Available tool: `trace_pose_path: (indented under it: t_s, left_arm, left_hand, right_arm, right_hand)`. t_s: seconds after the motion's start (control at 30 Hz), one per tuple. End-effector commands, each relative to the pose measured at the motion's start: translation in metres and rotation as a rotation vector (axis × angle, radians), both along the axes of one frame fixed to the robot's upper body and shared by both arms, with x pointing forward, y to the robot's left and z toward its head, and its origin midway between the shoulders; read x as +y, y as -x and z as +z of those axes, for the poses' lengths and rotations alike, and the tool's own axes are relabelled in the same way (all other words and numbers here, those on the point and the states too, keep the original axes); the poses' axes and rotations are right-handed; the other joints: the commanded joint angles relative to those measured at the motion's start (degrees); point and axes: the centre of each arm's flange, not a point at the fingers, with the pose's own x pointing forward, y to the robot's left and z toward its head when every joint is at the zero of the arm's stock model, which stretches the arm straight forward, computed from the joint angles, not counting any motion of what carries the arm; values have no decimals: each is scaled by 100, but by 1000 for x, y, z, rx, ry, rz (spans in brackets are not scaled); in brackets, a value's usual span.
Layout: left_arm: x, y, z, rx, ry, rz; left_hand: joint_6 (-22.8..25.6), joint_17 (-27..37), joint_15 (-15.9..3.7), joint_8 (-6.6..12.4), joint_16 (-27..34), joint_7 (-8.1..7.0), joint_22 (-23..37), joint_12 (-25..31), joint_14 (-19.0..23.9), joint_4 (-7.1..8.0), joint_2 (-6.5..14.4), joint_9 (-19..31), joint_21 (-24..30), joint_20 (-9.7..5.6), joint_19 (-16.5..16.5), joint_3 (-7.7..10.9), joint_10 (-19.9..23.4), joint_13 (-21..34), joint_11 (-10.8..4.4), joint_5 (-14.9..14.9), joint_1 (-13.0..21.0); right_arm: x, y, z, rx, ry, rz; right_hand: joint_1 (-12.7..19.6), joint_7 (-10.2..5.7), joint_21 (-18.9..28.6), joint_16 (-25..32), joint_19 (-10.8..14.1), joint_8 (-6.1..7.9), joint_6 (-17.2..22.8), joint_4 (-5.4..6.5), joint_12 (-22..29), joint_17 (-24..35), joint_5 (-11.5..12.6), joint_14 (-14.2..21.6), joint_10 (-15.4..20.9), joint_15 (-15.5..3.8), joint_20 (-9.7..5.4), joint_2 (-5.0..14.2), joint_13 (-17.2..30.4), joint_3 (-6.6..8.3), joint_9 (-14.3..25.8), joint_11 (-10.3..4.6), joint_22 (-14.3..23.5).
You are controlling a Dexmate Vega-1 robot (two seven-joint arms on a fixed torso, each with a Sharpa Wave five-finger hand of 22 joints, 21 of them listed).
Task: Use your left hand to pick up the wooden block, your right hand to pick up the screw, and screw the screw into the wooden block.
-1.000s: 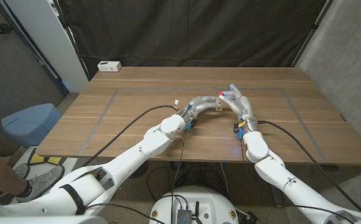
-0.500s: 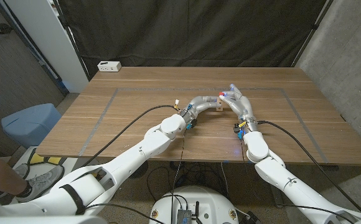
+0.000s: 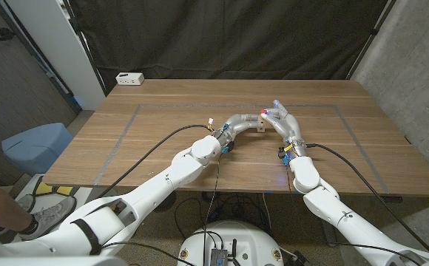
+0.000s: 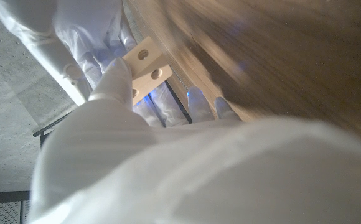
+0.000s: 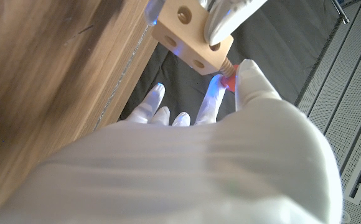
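Above the worktop point(image 3: 163, 111), just right of centre in the head view: block and screw meet between the two hands.

Left robot hand point(image 3: 253, 120) grips the block point(image 5: 192, 40) with a thumb pressed on one face and fingertips on the far side; the block sits lifted off the worktop, in the upper middle of the right wrist view. Right robot hand point(image 5: 233, 93) pinches the red head of the screw point(image 5: 228, 74), whose threaded shank already enters a hole in the block's end. The block looks light, rigid, smooth bare wood with several drilled holes; best held across two flat faces, clear of the holes. The screw seems small and easily dropped; pinch its head only, and keep it square to the hole, or it may bind or slip.
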Motion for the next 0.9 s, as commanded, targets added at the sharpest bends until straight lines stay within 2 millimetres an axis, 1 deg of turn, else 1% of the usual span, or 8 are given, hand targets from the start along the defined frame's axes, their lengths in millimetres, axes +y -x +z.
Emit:
trace_pose_path:
  t_s: [0.03, 0.17, 0.4, 0.47, 0.63, 0.9]
  left_arm:
    - [-1, 0, -1, 5, -1, -1]
    - [-1, 0, -1, 5, -2, 0]
    - [-1, -1, 0, 6, -2, 1]
    - [-1, -1, 0, 6, -2, 2]
    - [-1, -2, 0, 10, -1, 0]
    - [-1, -3, 0, 14, -2, -2]
  left_hand:
    - [217, 3, -327, 48, -8, 172, 15, 17, 55, 28, 63, 8, 47, 4, 23, 11, 34, 155, 3, 29, 16]
    - [211, 4, -333, 45, -5, 172, 15, 15, 60, 30, 68, 8, 47, 5, 24, 10, 31, 156, 3, 30, 15]
    - [215, 3, -335, 47, -6, 171, 15, 15, 61, 28, 63, 8, 48, 7, 27, 8, 34, 158, 4, 30, 16]
    - [217, 3, -328, 47, -4, 181, 15, 15, 64, 27, 66, 8, 48, 5, 28, 10, 36, 159, 4, 31, 19]
    - [218, 3, -328, 48, -6, 176, 15, 14, 59, 27, 71, 8, 48, 8, 28, 11, 36, 161, 5, 32, 22]
    - [214, 5, -325, 46, 2, 170, 15, 11, 78, 32, 76, 8, 50, 23, 35, 8, 33, 164, 6, 33, 16]
  right_arm:
    - [-1, -1, -2, 4, 6, 1]
    - [-1, -1, -3, 3, 10, -1]
    - [-1, -2, -2, 0, 14, -3]
    - [-1, -2, -2, -1, 16, -4]
    - [0, -3, -2, 1, 13, -7]
    - [0, -3, -2, 2, 21, -9]
  right_hand:
    - [36, 14, 37, 7, -43, 22, 52, 4, 29, 11, 35, -6, 5, -324, -112, 33, 9, -18, 20, 3, 17]
    - [36, 7, 38, 6, -43, 21, 49, 5, 30, 11, 35, -12, 8, -326, -115, 36, 9, -20, 19, -21, 17]
    - [33, 5, 37, 5, -49, 19, 50, 5, 30, 11, 36, -17, 5, -321, -113, 36, 9, -26, 14, -7, 17]
    - [34, 6, 37, 5, -51, 16, 47, 4, 29, 10, 35, -17, 3, -322, -109, 34, 9, -28, 11, -26, 18]
    - [42, -1, 37, 6, -54, 17, 43, 0, 29, 10, 37, -18, 2, -329, -108, 37, 9, -27, 13, -10, 18]
    - [37, -1, 34, -1, -68, 13, 37, -1, 22, 10, 36, -38, -18, -313, -98, 28, 9, -33, 9, -26, 18]
